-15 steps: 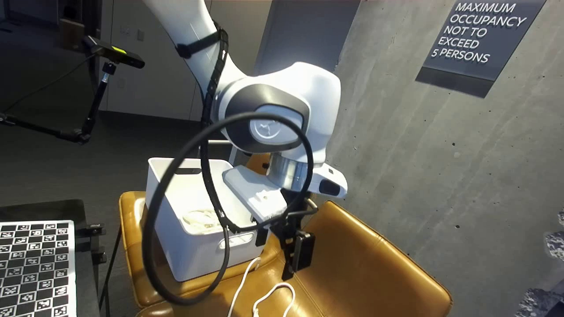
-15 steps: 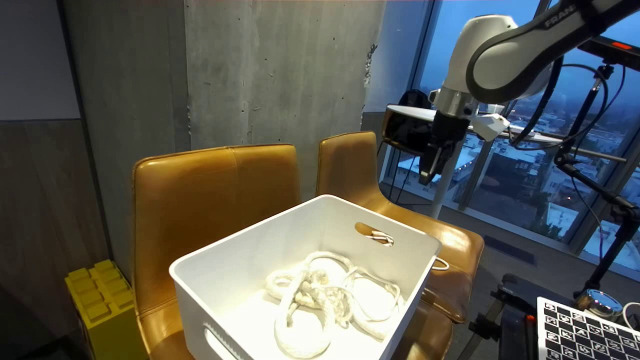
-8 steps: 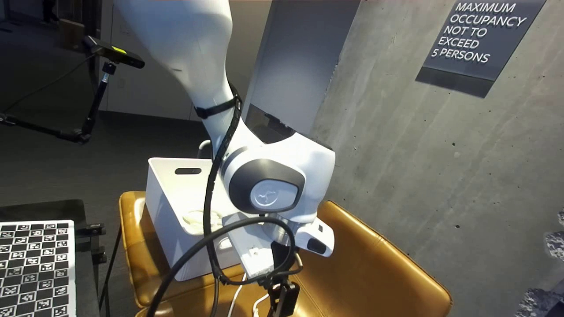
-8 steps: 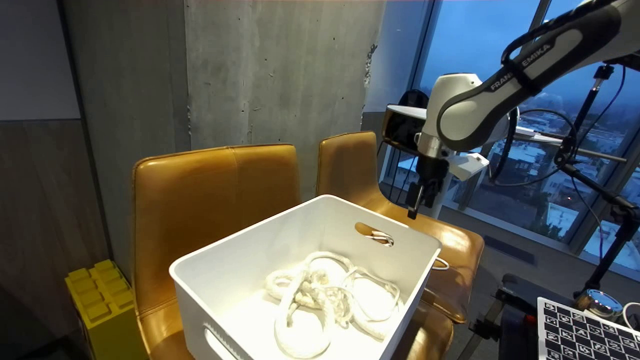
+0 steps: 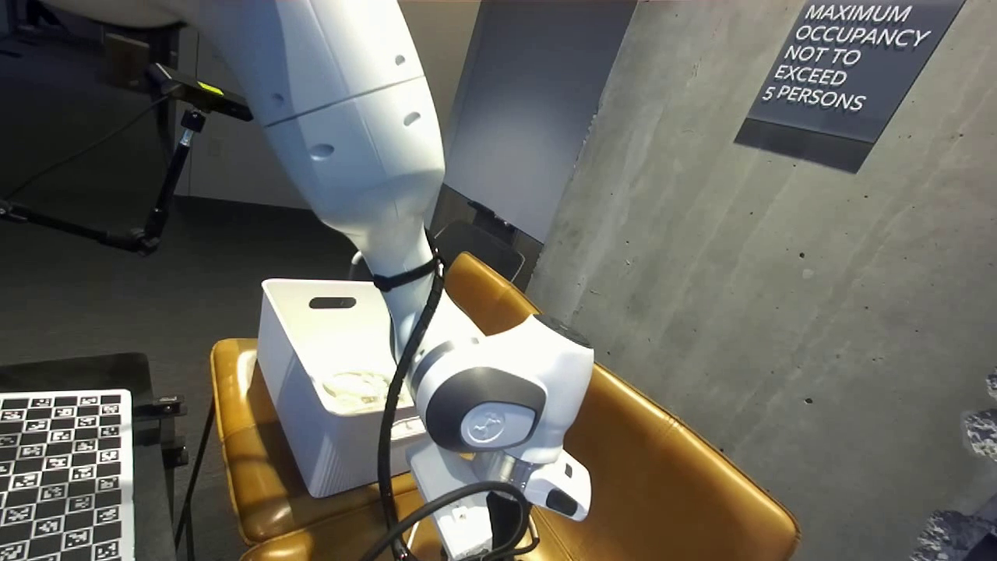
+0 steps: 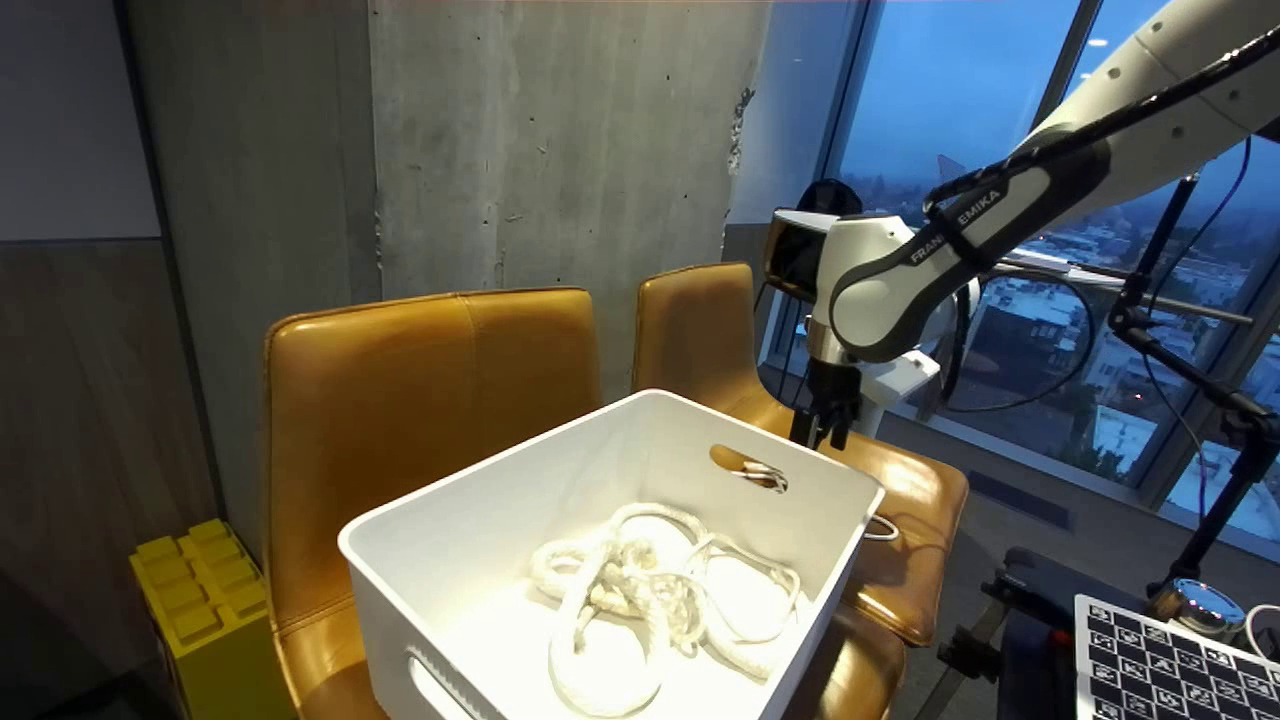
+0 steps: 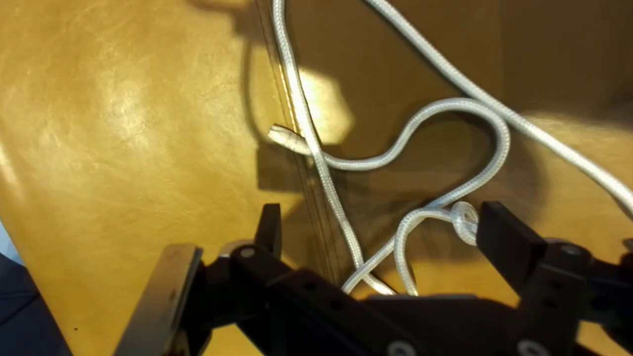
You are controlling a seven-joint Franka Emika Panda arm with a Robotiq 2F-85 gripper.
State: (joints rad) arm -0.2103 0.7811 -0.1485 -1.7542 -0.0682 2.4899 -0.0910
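The bin [image 6: 560, 490] stands open side up on a chair [image 6: 440, 400], brightly lit inside. The gripper [image 7: 383, 230] is outside the bin, pointing down over a second chair [image 6: 700, 340], just past the bin's far slotted side. In an exterior view the arm [image 5: 350, 156] and its cable [image 5: 386, 444] pass in front of part of the bin, and most of the gripper is cut off or hidden.

The gripper's fingers [image 7: 509, 242] stand wide apart in the wrist view, above a white cord [image 7: 363, 164] that lies on the second chair, outside the bin's slotted side. One strand slants straight across; another winds in an S and ends in a pale tip [image 7: 288, 139] that crosses a neighbouring strand. Close to the gripper, strands cross again and pass out of sight behind its dark frame. A tight curl of cord reaches the edge of one finger; whether they touch cannot be told, nor whether all the strands belong to one cord. A little of it also shows through the bin's slot, and a loop pokes out just beside the bin.

Inside the bin, a thick pale rope [image 6: 655, 610] lies in tangled loops, partly washed out by glare. The bin sits between a patterned board [image 5: 70, 475] and a concrete wall [image 5: 740, 312] bearing a sign [image 5: 845, 62]. A yellow block [image 6: 205, 600] stands near the bin's chair, on the side away from the gripper; windows [image 6: 950, 110] rise well behind the bin, on the gripper's side.
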